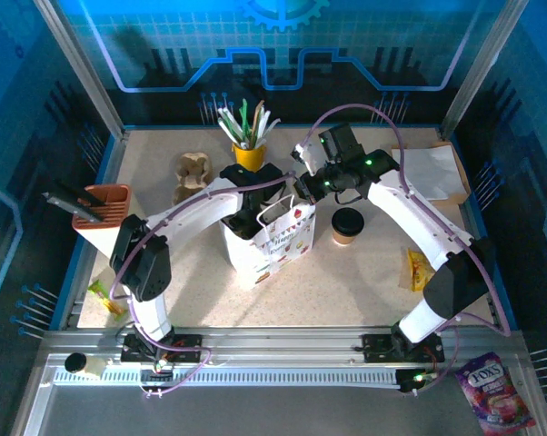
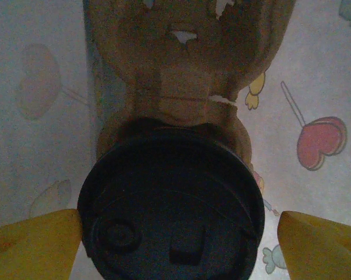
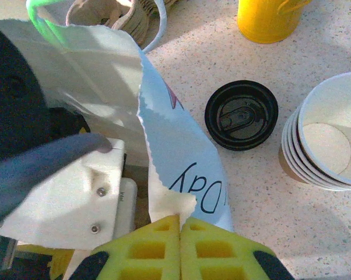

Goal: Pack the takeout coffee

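One brown kraft-paper cup with black plastic lid (image 2: 172, 204) sits inside the white paper bag (image 1: 260, 250). The left gripper (image 2: 180, 219) gapes wide around it, apparently not touching. The second lidded cup (image 1: 347, 225) waits unpacked on the tabletop (image 1: 346, 282) at the bag's 3 o'clock, and the right gripper (image 3: 180, 220) pinches the bag's rim.

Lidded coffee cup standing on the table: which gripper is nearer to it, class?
Right. The right gripper pinches the bag rim beside the cup; the left gripper is down inside the bag.

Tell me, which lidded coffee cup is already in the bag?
The cup between the fingers of the left pincer; the other stands on the table beside the bag.
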Motion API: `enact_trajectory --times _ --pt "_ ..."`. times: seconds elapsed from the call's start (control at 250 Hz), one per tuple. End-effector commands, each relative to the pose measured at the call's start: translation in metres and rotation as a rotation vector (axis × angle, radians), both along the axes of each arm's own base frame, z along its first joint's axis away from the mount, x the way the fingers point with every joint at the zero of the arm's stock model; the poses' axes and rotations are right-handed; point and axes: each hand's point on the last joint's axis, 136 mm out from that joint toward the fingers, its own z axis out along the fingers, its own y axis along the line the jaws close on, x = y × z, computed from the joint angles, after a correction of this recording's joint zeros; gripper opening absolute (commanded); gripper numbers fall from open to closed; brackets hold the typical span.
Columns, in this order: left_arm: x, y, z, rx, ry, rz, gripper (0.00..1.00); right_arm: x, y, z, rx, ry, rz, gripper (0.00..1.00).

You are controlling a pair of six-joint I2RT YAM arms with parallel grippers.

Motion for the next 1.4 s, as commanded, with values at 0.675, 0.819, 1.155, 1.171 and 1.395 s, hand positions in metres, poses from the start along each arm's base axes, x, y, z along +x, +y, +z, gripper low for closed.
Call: enact_trajectory --times 0.675,0.819,1.155,1.171,1.395 --pt "0.011 -0.013 0.074 -0.209 -0.193 -0.008 0.88 0.002 -0.005 -0.001 -0.027 0.002 -0.009 0.08" --pt "0.016 -0.013 0.092 -0.251 -0.257 0.001 0.88 0.002 -0.004 0.001 -0.022 -0.002 -0.007 0.08" --pt "0.033 -0.006 0.131 -0.307 -0.414 0.047 0.88 0.001 -0.005 0.005 -0.020 -0.011 -0.012 0.10" --pt "0.034 -0.006 0.134 -0.313 -0.424 0.052 0.88 0.001 -0.005 0.005 -0.021 -0.011 -0.013 0.10" --pt "0.043 0.003 0.173 -0.381 -0.579 0.109 0.88 0.003 -0.005 0.013 -0.007 -0.030 -0.017 0.16"
